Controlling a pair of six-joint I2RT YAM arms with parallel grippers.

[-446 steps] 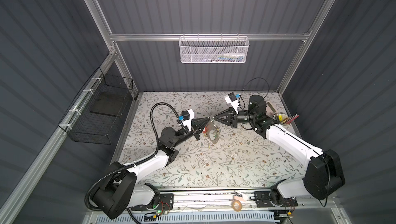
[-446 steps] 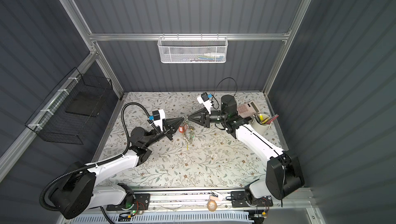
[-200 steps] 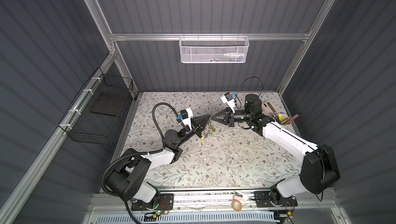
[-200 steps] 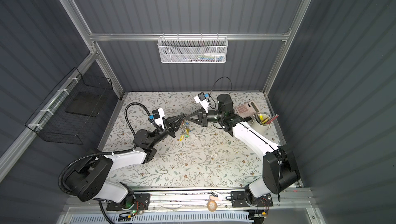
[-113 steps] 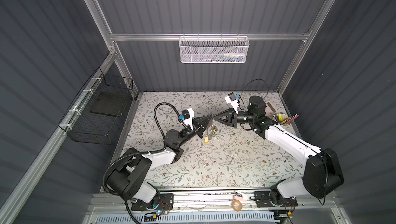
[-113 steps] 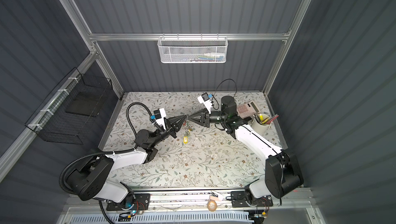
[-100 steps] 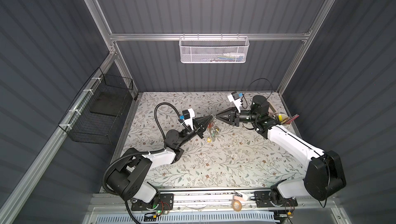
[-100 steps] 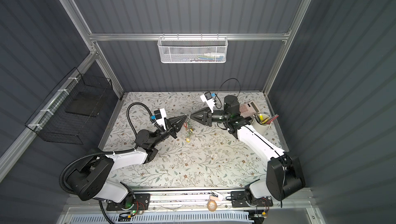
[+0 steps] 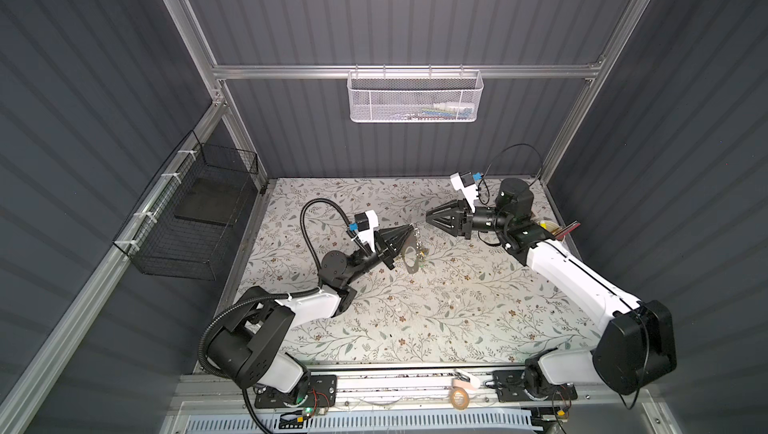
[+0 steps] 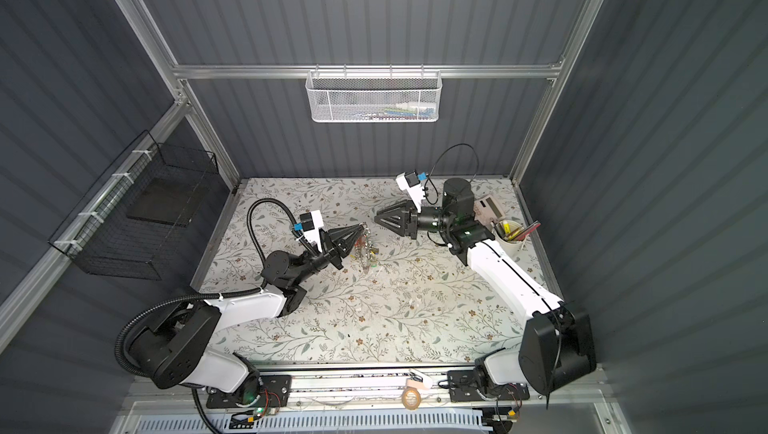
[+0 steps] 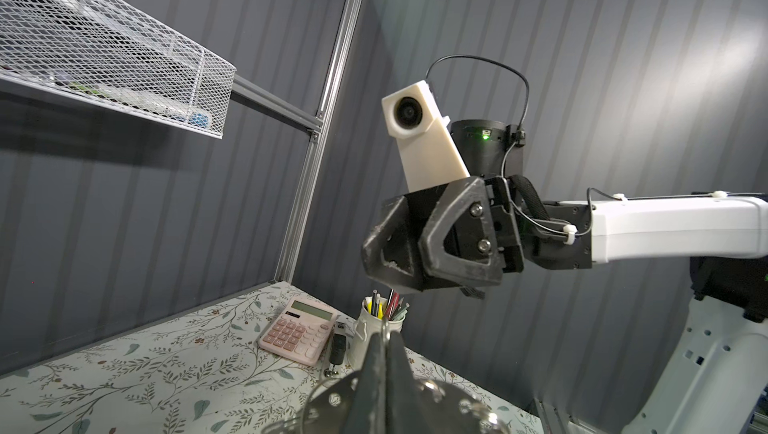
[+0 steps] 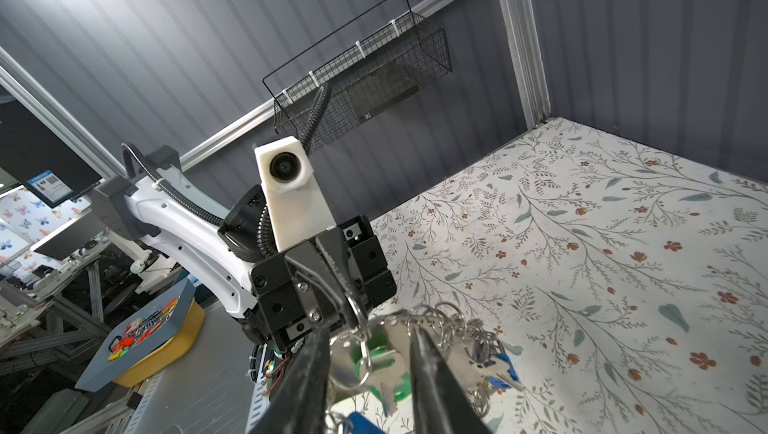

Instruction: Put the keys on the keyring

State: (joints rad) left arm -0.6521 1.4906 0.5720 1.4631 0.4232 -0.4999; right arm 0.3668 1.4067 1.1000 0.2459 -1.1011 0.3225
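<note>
My left gripper (image 9: 411, 228) (image 10: 363, 226) is shut on the keyring (image 9: 411, 257) (image 10: 365, 251), a grey loop hanging above the table with many small rings and blue tags. In the left wrist view its fingers (image 11: 384, 353) are pressed together on the loop's wire. The keys (image 12: 374, 353), with their green tag, hang in the bunch from the loop close to the left fingertips; both top views show only a green speck (image 9: 421, 262) (image 10: 374, 263). My right gripper (image 9: 428, 217) (image 10: 377, 216) (image 12: 370, 334) stands open a short way to the right, holding nothing.
A pink calculator (image 11: 297, 330) (image 10: 488, 207), a small black stick (image 11: 338, 342) and a white cup of pens (image 11: 380, 320) (image 10: 511, 241) sit at the table's back right corner. A white mesh basket (image 9: 415, 99) hangs on the back wall, a black wire basket (image 9: 195, 220) on the left wall.
The right gripper has opened and drawn back to the right, away from the left gripper's tips. The bunch now hangs from the left gripper alone, which stays shut.
</note>
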